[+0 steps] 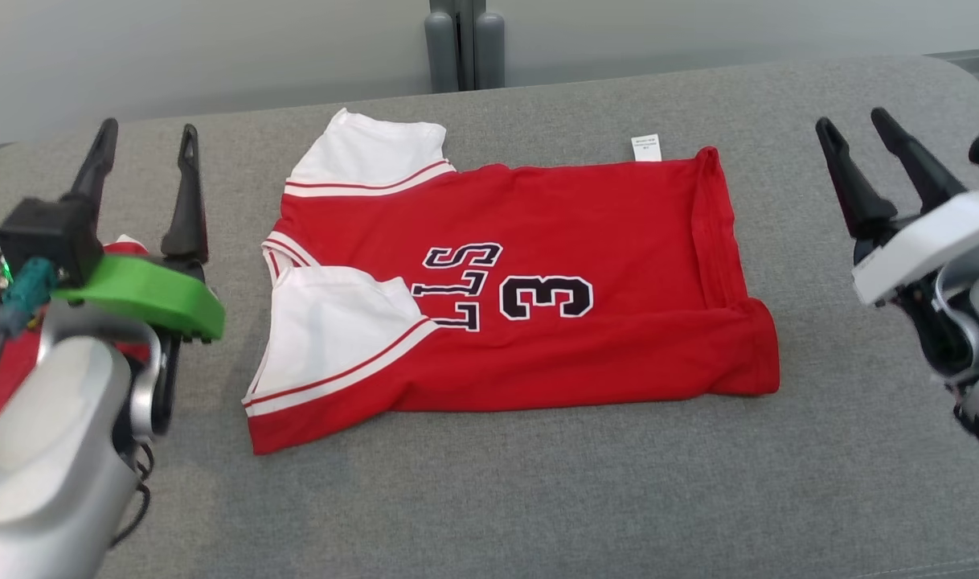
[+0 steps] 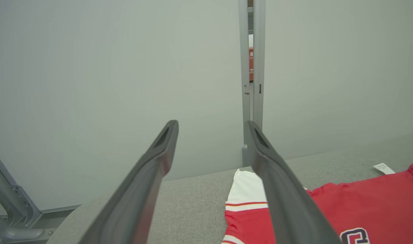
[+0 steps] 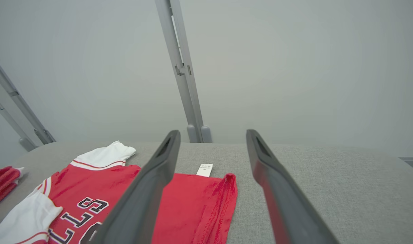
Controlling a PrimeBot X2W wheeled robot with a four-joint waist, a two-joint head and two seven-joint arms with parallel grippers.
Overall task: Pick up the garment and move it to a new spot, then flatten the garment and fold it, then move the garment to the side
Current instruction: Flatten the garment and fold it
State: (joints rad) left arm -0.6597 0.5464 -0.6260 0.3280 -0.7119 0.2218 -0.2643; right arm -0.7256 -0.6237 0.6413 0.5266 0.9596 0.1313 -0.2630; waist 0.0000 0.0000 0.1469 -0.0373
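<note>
Grey fabric tabletop [image 1: 538, 498] before a plain pale wall. A red jersey [image 1: 586, 241] with white sleeves and the number 3 lies flat at its centre, sleeves toward the left gripper [image 1: 148, 129], hem toward the right gripper [image 1: 851, 119]. Both hover beside it, fingers spread wide and empty, seemingly flanking each end ready to fold.

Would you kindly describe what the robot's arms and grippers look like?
Each gripper has two long, dark, tapering fingers. The left gripper sits on a green plate beside a black block with a teal plug; its forearm is silver-grey. The right gripper has a white housing.
</note>
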